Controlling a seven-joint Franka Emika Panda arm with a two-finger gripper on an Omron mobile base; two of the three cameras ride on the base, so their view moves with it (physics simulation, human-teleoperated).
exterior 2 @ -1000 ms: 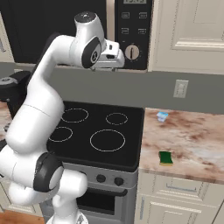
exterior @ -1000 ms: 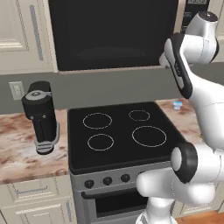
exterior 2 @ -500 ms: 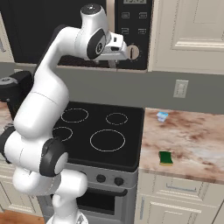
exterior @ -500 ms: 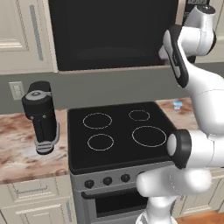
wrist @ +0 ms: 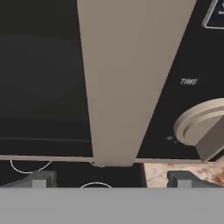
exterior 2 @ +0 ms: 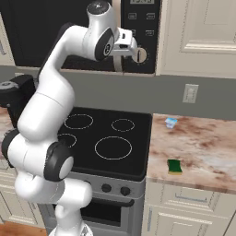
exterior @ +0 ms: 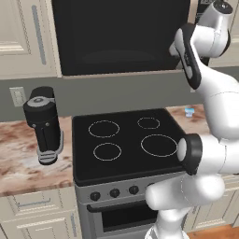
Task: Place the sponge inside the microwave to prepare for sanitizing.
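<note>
We see the sponge [exterior 2: 174, 166] lying flat on the counter [exterior 2: 207, 147] far below our gripper [exterior 2: 133, 48] and off to its right, green side up, its long axis roughly square to the counter's front edge. Our arm reaches up high, the wide-open, empty gripper facing the shut microwave [exterior: 119, 35]. In the hand view the beige handle [wrist: 129, 78] stands upright dead ahead, close between the spread fingertips [wrist: 37, 179], with the knob [wrist: 203, 127] just to its right. The stove [exterior 2: 108, 143] lies well below, its top bare.
</note>
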